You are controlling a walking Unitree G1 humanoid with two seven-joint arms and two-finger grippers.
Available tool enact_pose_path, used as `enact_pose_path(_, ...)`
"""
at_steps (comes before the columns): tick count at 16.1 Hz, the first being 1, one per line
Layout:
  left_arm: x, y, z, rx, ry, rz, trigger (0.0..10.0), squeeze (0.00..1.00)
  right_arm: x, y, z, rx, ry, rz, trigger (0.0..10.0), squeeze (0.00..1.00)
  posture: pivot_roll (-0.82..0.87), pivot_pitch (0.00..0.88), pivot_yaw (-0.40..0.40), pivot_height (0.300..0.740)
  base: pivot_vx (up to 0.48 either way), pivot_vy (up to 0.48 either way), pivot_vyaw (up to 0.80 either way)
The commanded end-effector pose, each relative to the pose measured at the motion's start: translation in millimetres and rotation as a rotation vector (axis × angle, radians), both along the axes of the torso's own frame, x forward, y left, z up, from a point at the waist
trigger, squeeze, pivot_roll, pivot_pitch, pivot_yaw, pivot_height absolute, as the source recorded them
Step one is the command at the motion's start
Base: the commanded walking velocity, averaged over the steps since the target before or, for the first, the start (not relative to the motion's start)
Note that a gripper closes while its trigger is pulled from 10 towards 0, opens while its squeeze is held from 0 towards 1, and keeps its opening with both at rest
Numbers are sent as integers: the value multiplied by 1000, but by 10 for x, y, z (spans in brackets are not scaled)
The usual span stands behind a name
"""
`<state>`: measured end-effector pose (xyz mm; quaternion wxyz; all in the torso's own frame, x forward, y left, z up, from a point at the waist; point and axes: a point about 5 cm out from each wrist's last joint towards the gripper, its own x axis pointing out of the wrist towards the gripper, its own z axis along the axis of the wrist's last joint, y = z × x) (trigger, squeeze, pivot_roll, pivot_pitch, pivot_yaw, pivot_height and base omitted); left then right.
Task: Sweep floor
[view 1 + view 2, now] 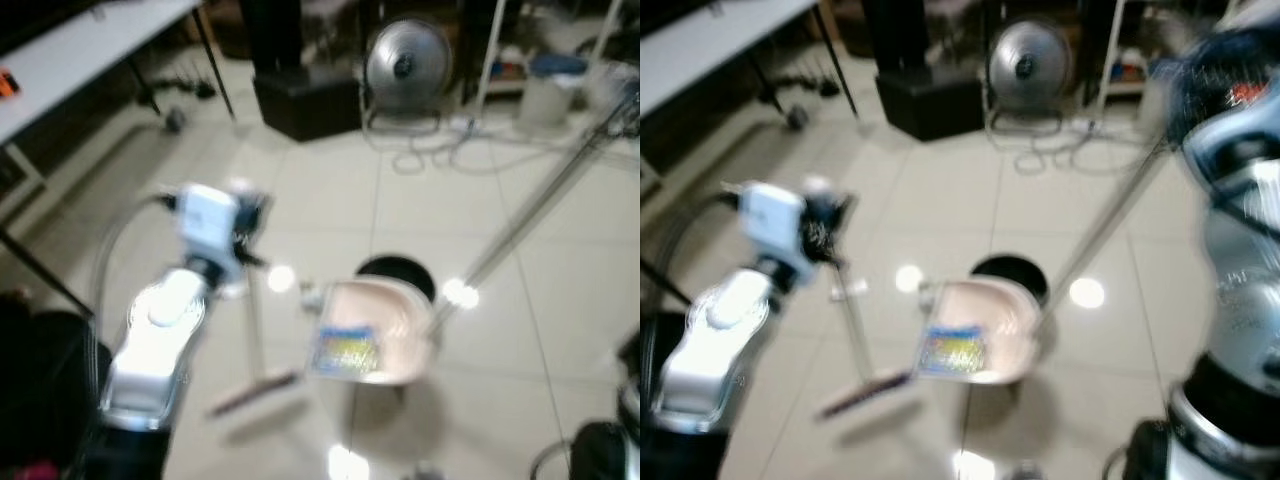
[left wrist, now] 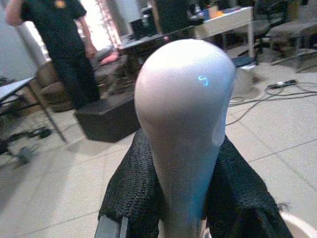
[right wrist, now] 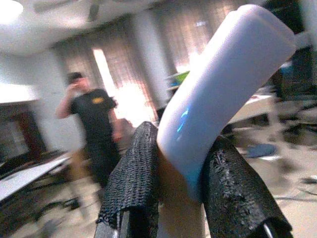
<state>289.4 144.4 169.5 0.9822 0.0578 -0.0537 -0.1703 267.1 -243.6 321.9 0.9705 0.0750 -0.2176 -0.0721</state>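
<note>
left gripper jaws clamped on broom handle, brush head just above near floor | right gripper jaws clamped on dustpan handle | dustpan over black bin to empty sweepings | person far off

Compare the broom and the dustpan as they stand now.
The broom is slim, its dark head low over the tiles; the dustpan is a broad pale scoop holding colourful wrappers. The left gripper clamps the broom's handle; the right gripper clamps the dustpan's. Both have long handles.
</note>
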Motion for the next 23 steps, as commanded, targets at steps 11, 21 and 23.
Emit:
enact_pose_path(11, 25, 73, 71, -5, -54, 45, 10000, 0, -10, 73, 66, -64, -23, 31, 10000, 0, -80, 25, 105, 740, 452, 0, -309)
enact_pose_path(21, -108, 304, 0, -11, -37, 202, 10000, 0, 128, 79, 17, -155, -8, 28, 10000, 0, -45, 43, 62, 740, 89, 0, 0)
enact_pose_path(23, -124, 304, -2, -4, -41, 201, 10000, 0, 154, 72, 7, -159, -22, 25, 10000, 0, -39, 50, 62, 740, 0, 0, 0)
